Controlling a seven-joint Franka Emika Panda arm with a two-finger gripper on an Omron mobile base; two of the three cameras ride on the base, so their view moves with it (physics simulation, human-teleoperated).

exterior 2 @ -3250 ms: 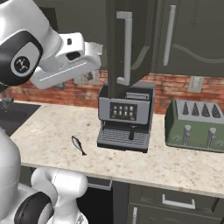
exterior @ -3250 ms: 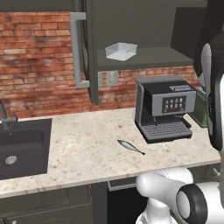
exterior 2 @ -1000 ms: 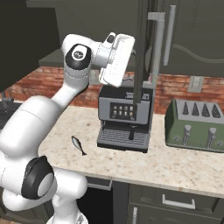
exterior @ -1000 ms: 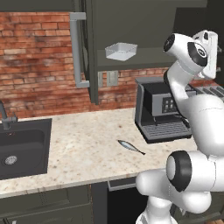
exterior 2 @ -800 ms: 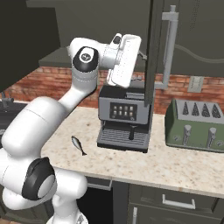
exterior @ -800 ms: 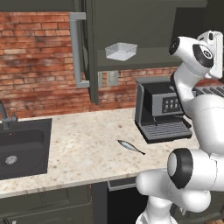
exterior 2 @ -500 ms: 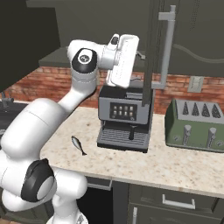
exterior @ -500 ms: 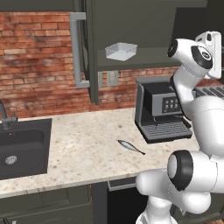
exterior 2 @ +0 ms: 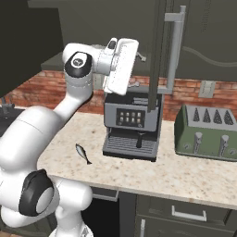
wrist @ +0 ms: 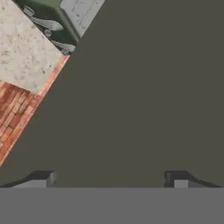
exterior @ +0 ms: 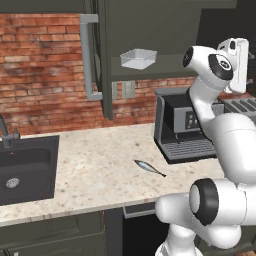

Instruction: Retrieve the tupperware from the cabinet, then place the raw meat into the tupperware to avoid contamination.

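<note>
You see arm reaching farther forward than 3 seconds back, wrist now up beside open cabinet [exterior: 150,40] door; little shift over last second. Gripper [wrist: 109,177] faces flat dark surface, jaws spread wide, holding nothing. 1 tupperware [exterior: 138,58] sits on cabinet shelf, as before. 1 raw meat [exterior: 149,167] lies on counter [exterior: 95,170], unmoved, just left of 1 coffee machine [exterior 2: 132,125]. 1 toaster [exterior 2: 208,132] at right, 1 sink [exterior: 25,167] at left.
</note>
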